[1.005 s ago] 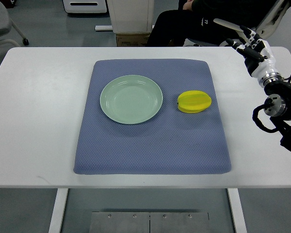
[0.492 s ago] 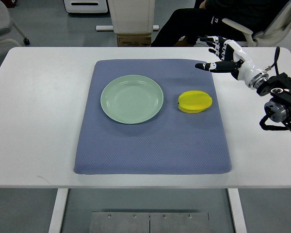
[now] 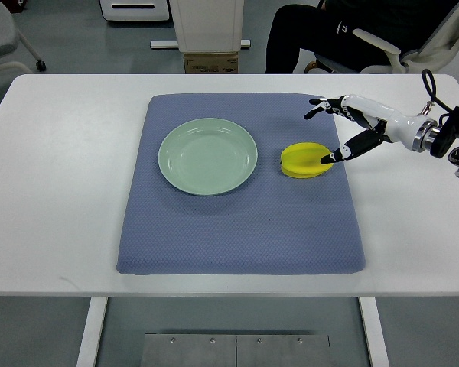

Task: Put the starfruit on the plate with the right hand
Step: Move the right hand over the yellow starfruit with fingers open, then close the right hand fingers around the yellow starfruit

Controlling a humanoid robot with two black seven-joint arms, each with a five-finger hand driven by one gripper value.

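A yellow starfruit [image 3: 306,160] lies on the blue mat [image 3: 241,229], right of a pale green plate [image 3: 207,156] that is empty. My right hand [image 3: 329,130] reaches in from the right edge, fingers spread wide and holding nothing. Its thumb tip [image 3: 326,160] is at the starfruit's right end and the other fingers [image 3: 318,107] hover above and behind the fruit. The left arm does not show.
The mat lies on a white table [image 3: 61,191]. A seated person's dark legs [image 3: 306,30] and a chair are behind the table's far edge. A white cabinet base [image 3: 208,23] stands on the floor beyond.
My right arm has swung in from the table's right edge, lowered and moved left, so the open hand now brackets the starfruit's right end. The starfruit and plate have not moved.
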